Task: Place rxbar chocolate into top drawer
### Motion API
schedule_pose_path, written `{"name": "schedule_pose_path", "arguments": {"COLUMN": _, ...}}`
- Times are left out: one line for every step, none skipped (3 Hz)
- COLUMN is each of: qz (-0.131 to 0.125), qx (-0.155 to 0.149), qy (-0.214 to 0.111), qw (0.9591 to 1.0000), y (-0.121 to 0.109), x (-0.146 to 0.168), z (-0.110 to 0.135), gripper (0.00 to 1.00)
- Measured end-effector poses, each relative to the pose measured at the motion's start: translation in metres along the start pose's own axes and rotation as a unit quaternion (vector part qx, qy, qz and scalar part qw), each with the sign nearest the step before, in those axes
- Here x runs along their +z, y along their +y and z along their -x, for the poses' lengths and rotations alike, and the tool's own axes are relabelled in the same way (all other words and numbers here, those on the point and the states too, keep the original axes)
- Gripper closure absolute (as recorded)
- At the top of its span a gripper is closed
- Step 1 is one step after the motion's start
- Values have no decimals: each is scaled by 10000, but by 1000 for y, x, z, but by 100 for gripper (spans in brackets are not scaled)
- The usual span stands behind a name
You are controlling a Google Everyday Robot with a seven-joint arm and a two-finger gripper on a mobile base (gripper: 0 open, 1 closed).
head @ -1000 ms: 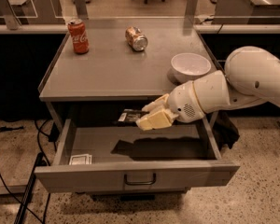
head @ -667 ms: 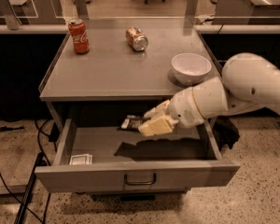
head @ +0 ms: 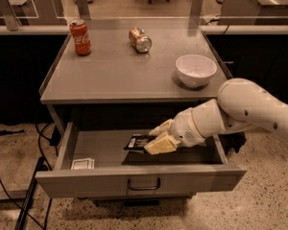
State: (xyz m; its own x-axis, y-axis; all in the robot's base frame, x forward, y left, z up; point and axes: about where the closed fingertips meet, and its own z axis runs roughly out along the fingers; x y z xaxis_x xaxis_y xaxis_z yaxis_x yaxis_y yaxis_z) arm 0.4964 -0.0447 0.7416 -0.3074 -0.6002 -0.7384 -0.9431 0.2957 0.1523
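The top drawer (head: 105,183) is pulled open below the grey table top, with its bar handle (head: 143,184) at the centre of the front panel. My gripper (head: 155,138) reaches in from the right, low inside the drawer. It is shut on the rxbar chocolate (head: 136,142), a dark flat wrapper with a white patch. The bar sticks out to the left of the fingertips and lies at or just above the drawer floor.
A small white packet (head: 82,164) lies in the drawer's front left corner. On the table top (head: 110,75) stand a red cola can (head: 80,37) at the back left, a tipped-over can (head: 140,39) at the back middle and a white bowl (head: 196,70) at the right. My white arm (head: 249,111) crosses the drawer's right side.
My gripper has moved down with the bar, from just under the table edge to low inside the drawer.
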Motion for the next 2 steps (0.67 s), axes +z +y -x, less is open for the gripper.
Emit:
{"name": "schedule_pose_path", "arguments": {"qz": -50, "qx": -303, "qy": 7, "qw": 9995, "y": -14, "x": 21, "z": -23, "gripper": 100}}
{"name": "schedule_pose_path", "arguments": {"qz": -41, "qx": -727, "qy": -9, "qw": 9973, "y": -27, "x": 43, "z": -44, "gripper": 100}}
